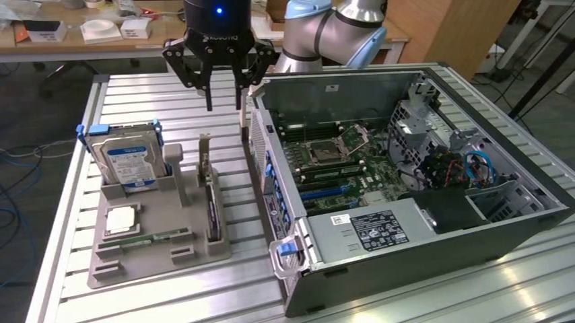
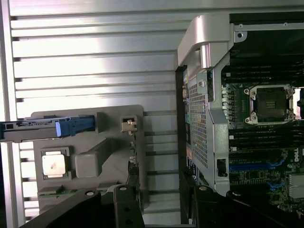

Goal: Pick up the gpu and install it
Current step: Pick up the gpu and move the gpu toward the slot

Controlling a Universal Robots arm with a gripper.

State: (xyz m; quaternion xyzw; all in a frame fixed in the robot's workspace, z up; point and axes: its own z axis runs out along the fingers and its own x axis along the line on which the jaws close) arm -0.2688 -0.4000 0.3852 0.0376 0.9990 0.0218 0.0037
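The gpu [image 1: 212, 205] stands on edge in a slot of the grey holder tray [image 1: 153, 252], a thin dark board with its silver bracket [image 1: 205, 151] at the far end. In the wrist view the gpu [image 2: 133, 159] shows edge-on along the holder's side. My gripper [image 1: 225, 104] hangs above the table between the gpu and the case. It is open, with nothing between its black fingers [image 2: 124, 209]. The open computer case [image 1: 404, 182] lies at the exterior view's right, its motherboard [image 1: 346, 168] exposed.
The holder also carries a silver hard drive [image 1: 133, 161] in a blue bracket, a processor chip [image 1: 123, 220] and a green memory stick [image 1: 161, 235]. The case's side wall [image 1: 265, 175] stands close beside the gpu. Slatted aluminium table [image 1: 144, 94] lies underneath.
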